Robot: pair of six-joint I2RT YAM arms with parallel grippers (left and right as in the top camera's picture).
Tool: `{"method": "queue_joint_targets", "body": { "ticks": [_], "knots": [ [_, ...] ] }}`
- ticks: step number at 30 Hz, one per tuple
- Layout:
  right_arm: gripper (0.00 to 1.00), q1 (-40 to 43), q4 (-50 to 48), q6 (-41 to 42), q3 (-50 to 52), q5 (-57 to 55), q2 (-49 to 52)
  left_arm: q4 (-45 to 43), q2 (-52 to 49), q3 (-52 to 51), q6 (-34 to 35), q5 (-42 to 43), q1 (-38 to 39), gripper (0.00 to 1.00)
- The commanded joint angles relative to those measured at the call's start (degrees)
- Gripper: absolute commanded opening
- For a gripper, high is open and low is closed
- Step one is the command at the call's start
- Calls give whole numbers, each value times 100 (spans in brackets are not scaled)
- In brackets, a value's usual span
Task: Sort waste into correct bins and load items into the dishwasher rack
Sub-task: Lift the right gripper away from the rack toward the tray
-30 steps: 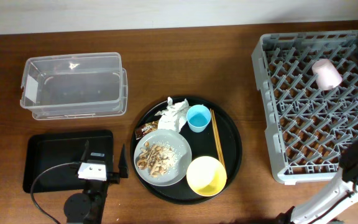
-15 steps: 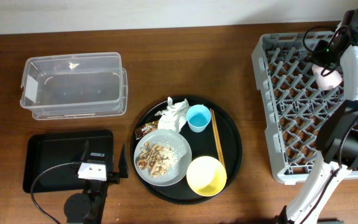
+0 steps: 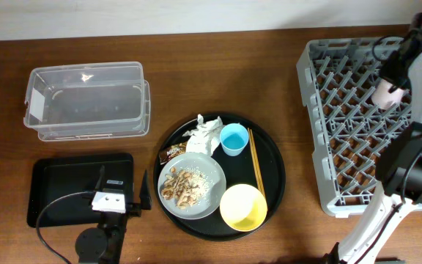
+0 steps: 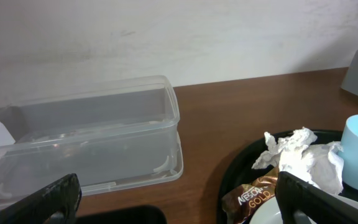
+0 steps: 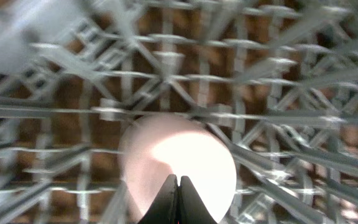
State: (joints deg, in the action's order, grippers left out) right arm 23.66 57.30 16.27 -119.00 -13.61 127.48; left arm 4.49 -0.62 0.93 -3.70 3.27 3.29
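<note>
Right claw (image 5: 178, 200): fingers pinched together with nothing between them, right above the pink cup (image 3: 385, 94).
Pink cup: sits toward the back of the grey rack (image 3: 328, 125).
Right arm (image 3: 418, 139): stretches up across the rack; its own view is blurry.
Left claw (image 4: 179, 191): spread wide, holds nothing.
Left arm (image 3: 110, 202): raised above the table, facing the napkin (image 4: 303, 155) and the wrapper (image 4: 253, 198).

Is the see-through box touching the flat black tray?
Apart. The overhead view shows a strip of bare brown table running between the clear tub and the shallow black tray, so their edges do not meet.
</note>
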Motion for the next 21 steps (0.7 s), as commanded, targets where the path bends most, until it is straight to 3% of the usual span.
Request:
{"method": "queue_joint_targets", "body": {
  "ticks": [1,5,10,18,21],
  "knots": [
    [4,214,157,146,61,-361,-372,-13,28,-46,-92,83,-31,99],
    [4,234,328,190,59,-293,-468,-13,28,-46,-92,83,-31,99],
    [4,219,555,179,59,817,-568,-13,28,-46,-92,83,-31,99],
    [4,136,981,2,61,2712,-1956,-13,28,-46,-92,83,-31,99],
    [4,-114,1366,-186,61,2796,-2546,-13,28,-46,-92,83,-31,99]
  ]
}}
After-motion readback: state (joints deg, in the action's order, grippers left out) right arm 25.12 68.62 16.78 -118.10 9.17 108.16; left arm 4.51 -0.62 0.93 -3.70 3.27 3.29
